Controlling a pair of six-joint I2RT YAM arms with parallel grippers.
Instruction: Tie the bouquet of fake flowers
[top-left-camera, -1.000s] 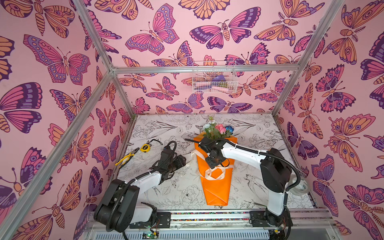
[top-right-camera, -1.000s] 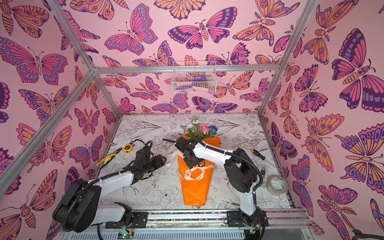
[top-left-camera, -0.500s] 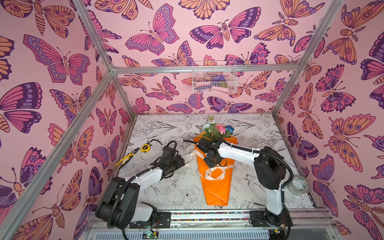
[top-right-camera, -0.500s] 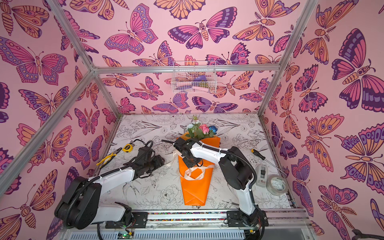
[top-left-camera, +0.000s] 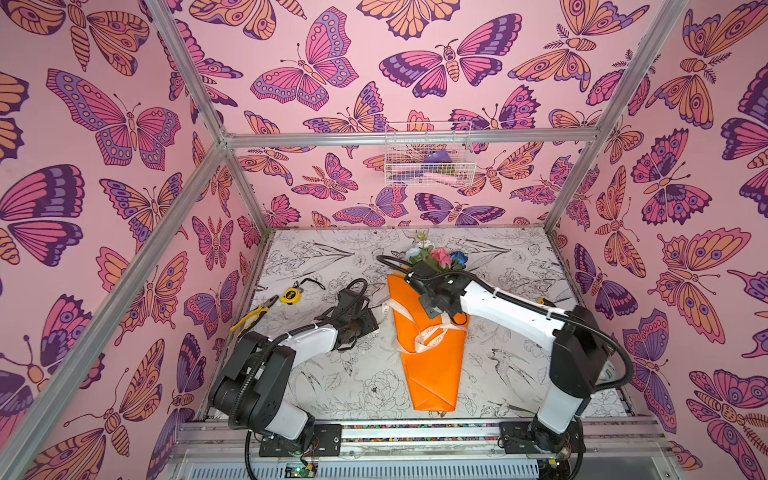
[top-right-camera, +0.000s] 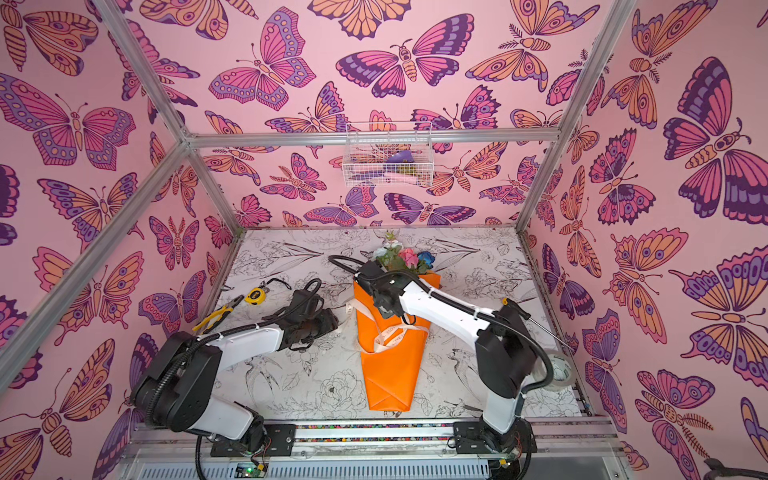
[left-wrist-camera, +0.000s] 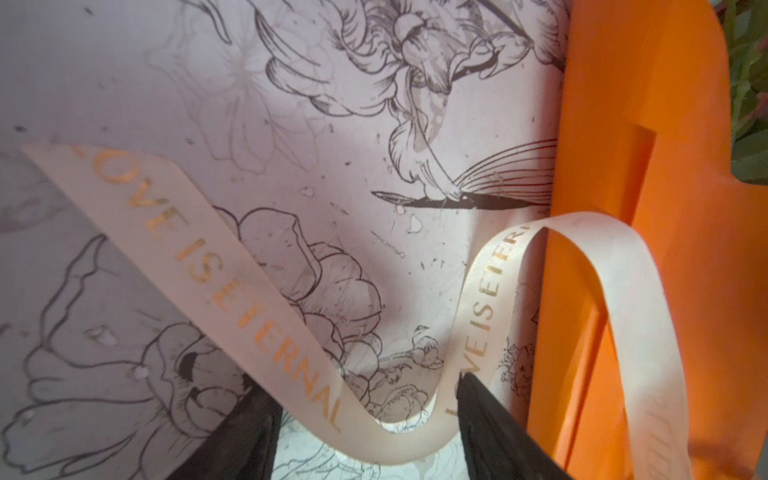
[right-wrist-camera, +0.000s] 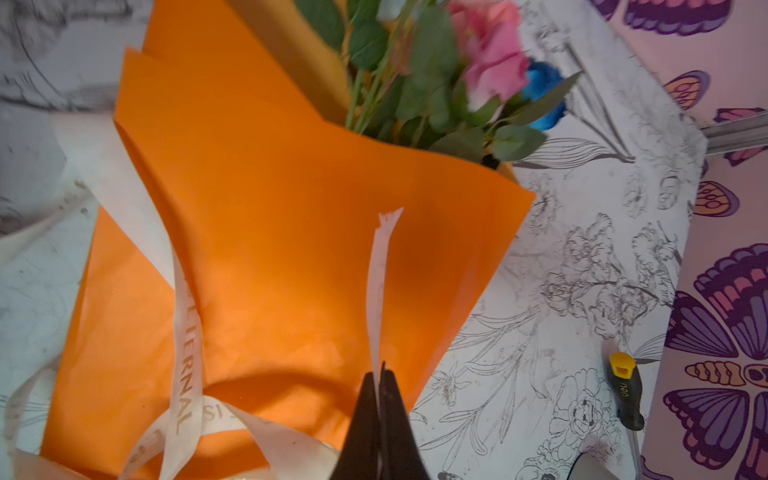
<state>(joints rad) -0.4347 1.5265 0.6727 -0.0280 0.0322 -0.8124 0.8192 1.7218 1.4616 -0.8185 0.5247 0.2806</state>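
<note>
Shut tight, the right fingers (right-wrist-camera: 380, 415) are clamped on a free end of the cream ribbon (right-wrist-camera: 379, 291), which is held edge-on above the orange wrapping paper (right-wrist-camera: 270, 249). The left fingers (left-wrist-camera: 494, 432) stand open, with a slack bend of the same ribbon lying between them and nothing pinched. The bouquet of fake flowers (top-left-camera: 432, 365) lies in the middle of the surface (top-left-camera: 332, 390), with the blooms toward the back wall and the folded point toward the arm bases. The ribbon is looped loosely over its middle.

The step in hand is judged to be the taking of both ends so that the loop can be drawn snug. It would be done best if the left strand were gripped flat across its width, close to the paper's edge, before any pull is made. The two ends should then be drawn apart evenly and kept low, so that the cone is neither dragged nor rolled. Since the ribbon looks thin and smooth, a gentle pull is advised, lest an end slip out or the paper be crushed.
</note>
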